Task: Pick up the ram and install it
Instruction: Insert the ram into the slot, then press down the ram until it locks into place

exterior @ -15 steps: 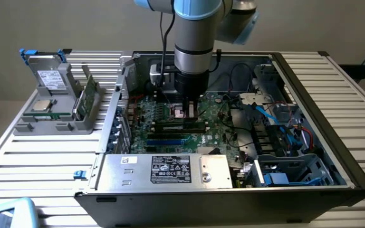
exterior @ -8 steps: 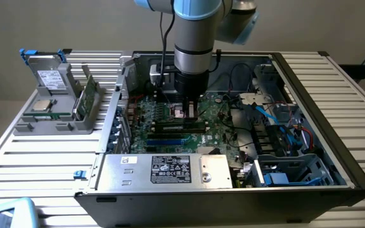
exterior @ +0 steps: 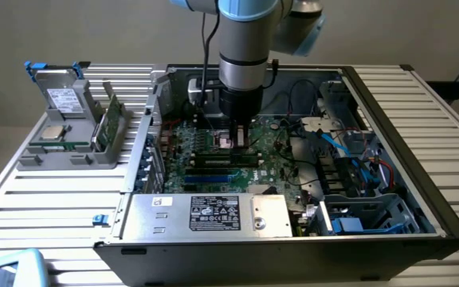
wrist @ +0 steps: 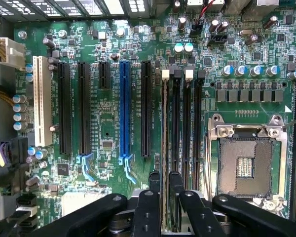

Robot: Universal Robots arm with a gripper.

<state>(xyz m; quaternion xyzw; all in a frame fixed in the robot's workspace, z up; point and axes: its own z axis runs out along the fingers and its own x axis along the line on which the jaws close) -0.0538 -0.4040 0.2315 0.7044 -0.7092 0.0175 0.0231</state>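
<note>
Gripper (wrist: pixel 165 178), slightly parted, straddles the ram (wrist: pixel 164 123) on the motherboard (wrist: pixel 107 129), case (exterior: pixel 391 115) lying on a slatted table (exterior: pixel 46 197).

Ram (wrist: pixel 164 128) upright on motherboard (wrist: pixel 108 138) (beside socket (wrist: pixel 246 163)), gripper (wrist: pixel 165 190) straddling it, inside case (exterior: pixel 293 263).

This looks like a robotics lab bench. A slatted metal table (exterior: pixel 22 197) carries an open computer case (exterior: pixel 421 179) with its motherboard (wrist: pixel 108 133) bare, a grey parts holder (exterior: pixel 62 158) at the exterior view's left, and a robot arm (exterior: pixel 245 54) above.
</note>
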